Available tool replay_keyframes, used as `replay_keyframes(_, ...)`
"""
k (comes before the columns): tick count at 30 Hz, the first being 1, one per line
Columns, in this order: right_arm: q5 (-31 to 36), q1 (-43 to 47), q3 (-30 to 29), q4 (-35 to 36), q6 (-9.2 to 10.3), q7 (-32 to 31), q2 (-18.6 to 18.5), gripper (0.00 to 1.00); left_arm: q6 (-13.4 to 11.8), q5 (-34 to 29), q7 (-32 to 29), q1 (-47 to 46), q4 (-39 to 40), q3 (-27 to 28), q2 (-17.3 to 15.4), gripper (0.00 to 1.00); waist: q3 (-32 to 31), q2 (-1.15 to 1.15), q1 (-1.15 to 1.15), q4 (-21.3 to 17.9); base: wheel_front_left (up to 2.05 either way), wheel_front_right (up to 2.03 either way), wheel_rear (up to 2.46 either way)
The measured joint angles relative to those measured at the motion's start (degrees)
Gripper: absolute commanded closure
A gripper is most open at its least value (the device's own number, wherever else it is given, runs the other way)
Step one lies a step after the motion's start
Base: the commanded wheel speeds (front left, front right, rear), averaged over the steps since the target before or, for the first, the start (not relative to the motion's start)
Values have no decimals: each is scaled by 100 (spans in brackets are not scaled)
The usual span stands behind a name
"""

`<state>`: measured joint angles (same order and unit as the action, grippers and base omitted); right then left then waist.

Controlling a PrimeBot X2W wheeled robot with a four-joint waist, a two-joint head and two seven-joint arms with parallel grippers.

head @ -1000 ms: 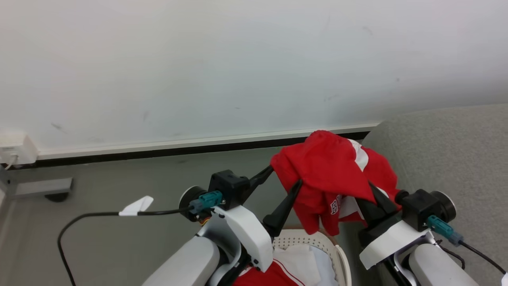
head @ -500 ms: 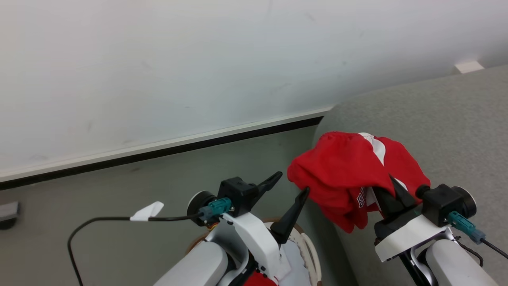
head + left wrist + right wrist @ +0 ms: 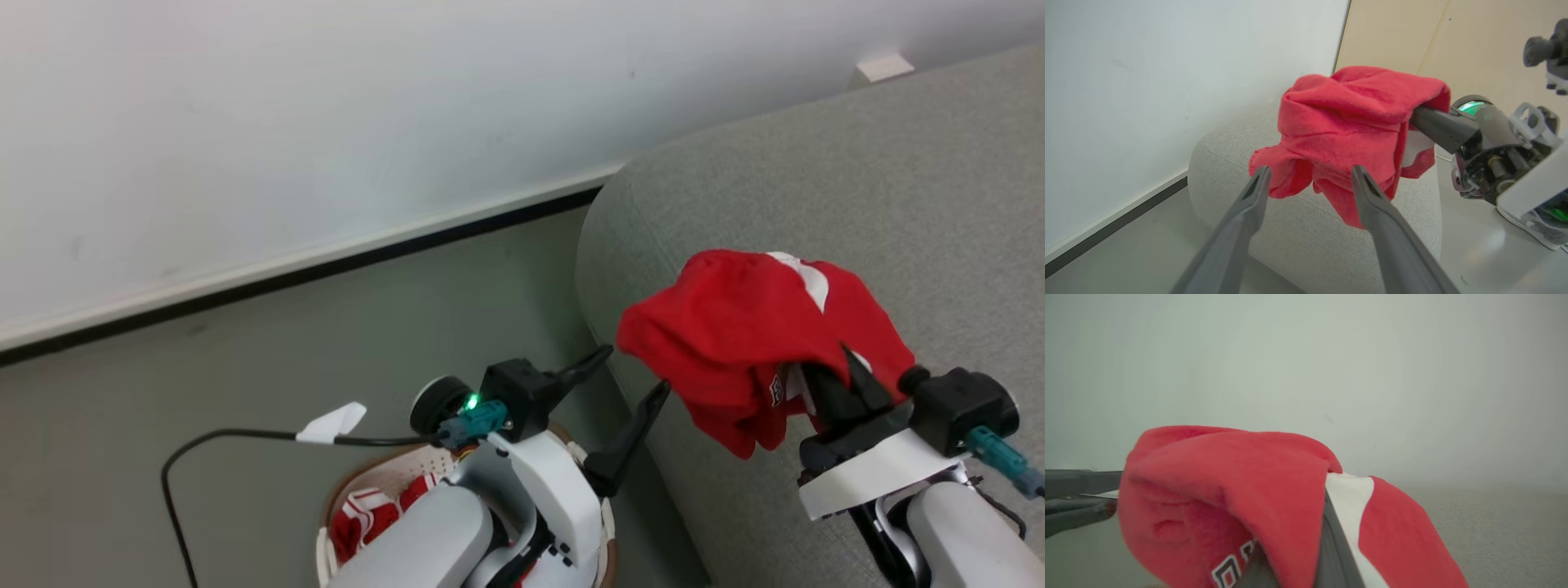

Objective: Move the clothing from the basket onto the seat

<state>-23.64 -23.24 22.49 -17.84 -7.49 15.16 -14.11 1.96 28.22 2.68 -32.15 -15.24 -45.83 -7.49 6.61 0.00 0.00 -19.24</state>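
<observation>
Right gripper (image 3: 851, 371) has its two long dark fingers pressed together, pinching a soft bright red garment with white trim and lettering (image 3: 735, 335). It holds the garment up over the edge of the big light-grey fabric seat (image 3: 816, 163). Left gripper (image 3: 637, 367) is spread wide and empty, just beside the red cloth. Under that arm, on the grey floor (image 3: 326, 343), stands the oval cream-white plastic basket with a brown rim (image 3: 347, 488), with more red and white clothing (image 3: 367, 510) inside.
</observation>
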Motion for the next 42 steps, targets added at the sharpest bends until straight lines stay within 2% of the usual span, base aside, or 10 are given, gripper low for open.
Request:
replay_keyframes(10, 16, -514, -937, 272, 0, 0, -76, 100, 140, -330, -113, -809, 112, -142, 38, 0, 1092, 0, 0, 132, 0, 0, 0)
replay_keyframes(15, -108, -1316, -1463, -44, 0, 0, -402, 100, 254, -555, -169, -1408, 133, -210, 8, 0, 1885, 0, 1, 271, 0, 0, 0)
replay_keyframes(22, -336, -2746, -2276, -1055, 0, -119, -1211, 100, 305, -613, -67, -1936, 62, -186, 78, 0, 2936, 0, 2, 563, 0, 0, 0)
replay_keyframes(28, -261, -3813, -3234, -2246, -1, -300, -1783, 100, 304, -544, 126, -2019, 25, -89, 132, 0, 3502, 0, 2, 929, 0, 0, 0)
replay_keyframes(33, 278, -4129, -3936, -3244, 0, -249, -1763, 100, 254, -502, 232, -2017, 20, -37, 134, 0, 3753, 0, 2, 1220, 0, 0, 0)
replay_keyframes(34, 348, -4151, -4060, -3397, -1, -219, -1716, 93, 244, -493, 245, -2017, 18, -24, 132, 0, 3787, 0, 2, 1260, 0, 0, 0)
replay_keyframes(35, 420, -4164, -4162, -3532, -1, -188, -1658, 62, 230, -490, 253, -2017, 11, -15, 131, 0, 3815, 0, 2, 1293, 0, 0, 0)
replay_keyframes(36, 504, -4164, -4225, -3659, 0, -153, -1596, 1, 226, -483, 282, -2015, -9, -4, 125, 0, 3830, 0, 2, 1320, 0, 0, 0)
replay_keyframes(39, 708, -4100, -4321, -3785, -1, -62, -1318, 0, 203, -431, 342, -1974, -66, 38, 91, 0, 3773, 0, 2, 1325, 0, 0, 0)
replay_keyframes(42, 924, -3776, -4149, -3553, 0, -19, -1084, 0, 157, -352, 407, -1901, -112, 92, 27, 0, 3639, 0, 2, 1279, 0, 0, 0)
